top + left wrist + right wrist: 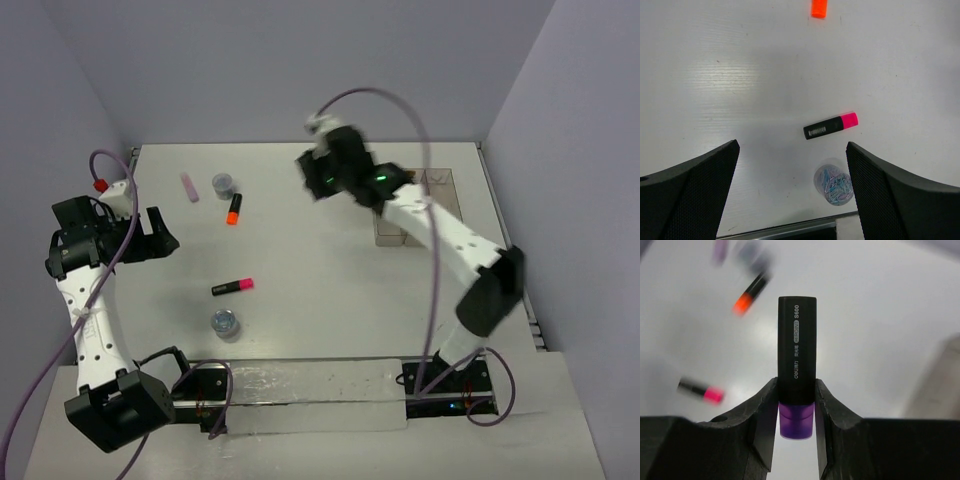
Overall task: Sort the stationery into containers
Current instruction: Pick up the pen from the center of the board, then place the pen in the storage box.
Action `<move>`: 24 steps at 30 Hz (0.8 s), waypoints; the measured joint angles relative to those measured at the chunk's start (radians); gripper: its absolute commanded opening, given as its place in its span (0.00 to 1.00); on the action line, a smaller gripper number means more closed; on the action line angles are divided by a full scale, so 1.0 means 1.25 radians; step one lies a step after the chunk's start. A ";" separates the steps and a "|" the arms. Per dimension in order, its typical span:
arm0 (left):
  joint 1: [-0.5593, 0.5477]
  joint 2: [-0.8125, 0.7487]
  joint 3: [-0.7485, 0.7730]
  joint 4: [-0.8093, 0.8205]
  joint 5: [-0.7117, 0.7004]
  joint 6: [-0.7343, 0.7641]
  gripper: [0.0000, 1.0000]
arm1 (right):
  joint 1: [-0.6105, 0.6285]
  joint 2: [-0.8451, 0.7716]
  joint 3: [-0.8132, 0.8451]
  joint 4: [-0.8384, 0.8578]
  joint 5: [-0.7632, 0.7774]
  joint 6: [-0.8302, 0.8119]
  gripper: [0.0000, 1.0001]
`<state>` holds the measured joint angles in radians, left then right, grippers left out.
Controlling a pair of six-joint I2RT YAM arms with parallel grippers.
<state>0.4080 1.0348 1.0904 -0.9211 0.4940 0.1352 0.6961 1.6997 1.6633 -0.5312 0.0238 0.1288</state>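
R gripper [796, 390]: clenched on purple highlighter [797, 350]. Pads on either side at the join of black barrel and purple end. Barrel out past the fingertips, purple end back toward wrist cam. "S600" legible on barrel. Held off the table [320, 270], far-centre, just left of bins [441, 181]. Top view motion-blurred there, highlighter itself not made out in it.

L gripper [791, 147]: released, jaws wide apart, nothing between. Up above the table's left side, wrist cam looking down.

Bins: clear, far-right of table, partly behind R arm [450, 240]. Contents: cannot tell.

On table, all lying loose:
- Pink highlighter [831, 126]: flat, centre-left, pink end to the right in top view. Seen between the L gripper's jaws in wrist view, but well below, no contact.
- Near pot [833, 181]: round, clear, coloured clips inside. Just toward the bases from pink highlighter, close but not touching.
- Orange highlighter [233, 209]: far-left area, orange end toward the bases.
- Far pot [222, 183]: just beyond orange highlighter, small gap.
- Block [189, 187]: pale pink, left of far pot, apart from it.

Orange and pink highlighters also in R wrist view, blurred.
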 measured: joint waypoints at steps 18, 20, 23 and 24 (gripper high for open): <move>0.000 -0.021 -0.049 0.016 0.014 0.032 0.95 | -0.306 0.130 -0.175 0.020 0.158 0.078 0.00; 0.000 -0.019 -0.051 0.016 0.018 0.040 0.94 | -0.308 0.130 -0.175 0.027 0.163 0.083 0.00; 0.000 -0.016 -0.051 0.016 0.030 0.060 0.93 | -0.310 0.130 -0.188 0.052 0.163 0.087 0.05; 0.000 -0.013 -0.051 0.016 0.034 0.069 0.92 | -0.310 0.130 -0.195 0.057 0.163 0.088 0.12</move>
<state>0.4080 1.0186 1.0260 -0.9009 0.5361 0.2212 0.3089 1.8622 1.4199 -0.4598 0.2276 0.2382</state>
